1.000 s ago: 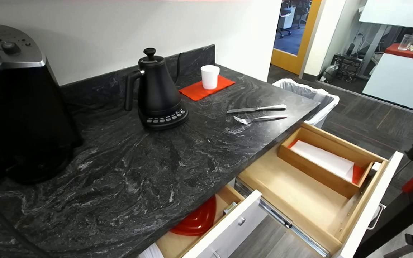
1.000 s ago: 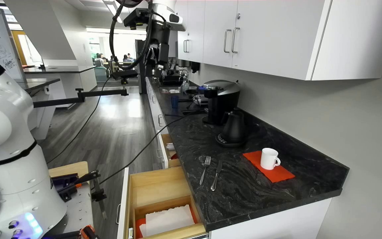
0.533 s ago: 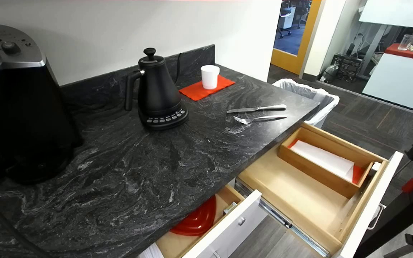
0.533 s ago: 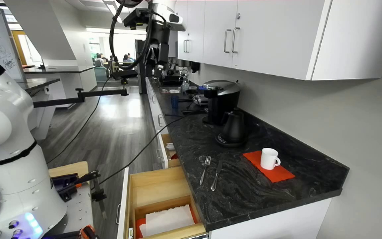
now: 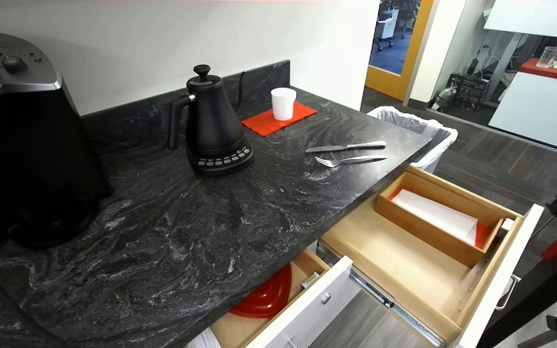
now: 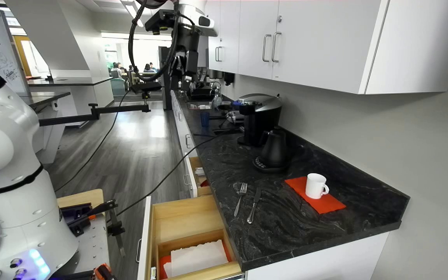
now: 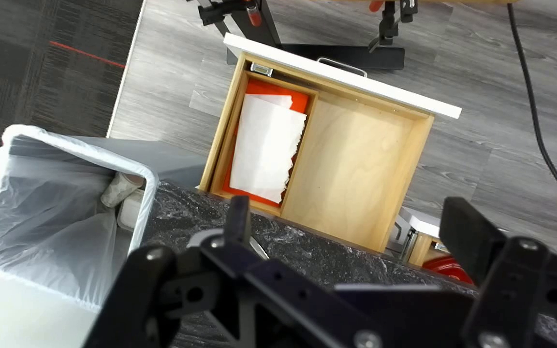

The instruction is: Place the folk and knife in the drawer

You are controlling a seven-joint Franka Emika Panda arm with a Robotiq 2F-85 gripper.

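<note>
Fork (image 5: 350,159), one, metal: flat on the dark surface (image 5: 201,241), near the front edge and towards the corner it makes with the end edge; not in any grip. Likely faults: thin stock lying flush may be missed or make the pincer (image 7: 353,227) strike the surface, and a nudge could send it over that edge. Knife (image 5: 346,146), one, metal: beside the fork, apart from it, farther from the front edge; a wide approach to either may shove both. Drawer (image 5: 404,246), pale wood: pulled out beneath the front edge; contains a tray (image 5: 426,230) with white liner (image 5: 435,215) over red. A piece lowered crosswise could catch on the tray wall or drag the liner. Pincer: jaws well apart, holding nothing; in the wrist view it hides much of the surface, so aim may suffer. Arm (image 6: 198,19), in an exterior view: well higher than the surface; a descent misjudged from there might land short. Bin (image 7: 56,222), bagged: just beyond the end edge; a slip there would probably lose the piece. Neighbouring drawer (image 5: 315,311), with red dish (image 5: 266,295): farther along the front edge; a drifting release could fill the wrong one. Mug (image 6: 316,186), white, on red napkin (image 6: 321,205): farther from the front edge than the knife; a low sweep might topple it.
</note>
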